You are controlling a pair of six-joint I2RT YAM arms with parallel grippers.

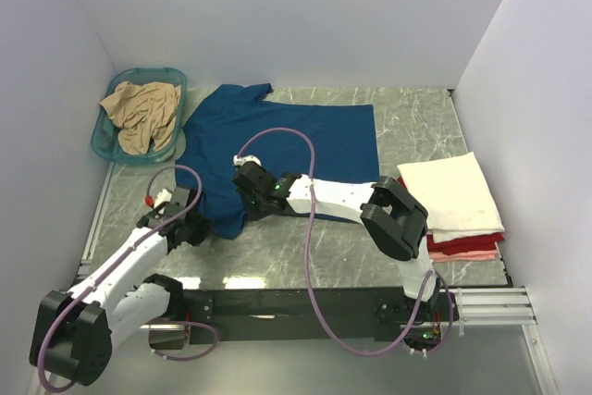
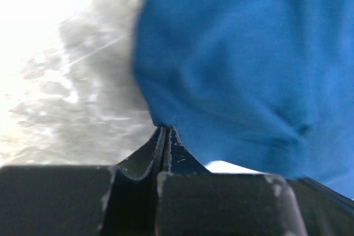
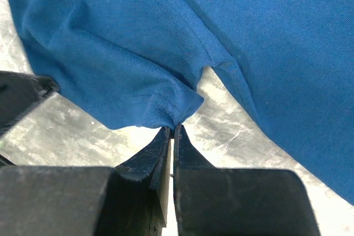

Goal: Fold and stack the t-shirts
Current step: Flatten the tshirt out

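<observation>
The left pincer (image 2: 164, 129) has its jaws pressed together on a small fold at the edge of the blue shirt (image 1: 296, 150), and the cloth bunches up from the tips, which suggests a real hold and not just a touch. The right pincer (image 3: 172, 129) is clamped in the same way, its jaws meeting on a puckered bit of stitched hem just beside a notch where two edges of the cloth meet; this looks like a sleeve, though I cannot be sure. In the top view both pincers sit near each other at the shirt's near-left corner, apart but on the same flap. Two holds on one flap probably serve to carry it over as a straight edge without letting it sag or twist. The rest of the blue shirt lies spread flat on the table (image 1: 425, 117), roughly in the middle, so the fold seems only begun. A tan shirt (image 1: 139, 113) is crumpled in the basket (image 1: 172, 72) at the far left, apparently waiting its turn. At the right side, well apart from the work, a cream-white shirt (image 1: 449, 193) lies folded on top of a red shirt (image 1: 462, 244) and a pink shirt (image 1: 462, 255), which leaves the middle free for spreading.
</observation>
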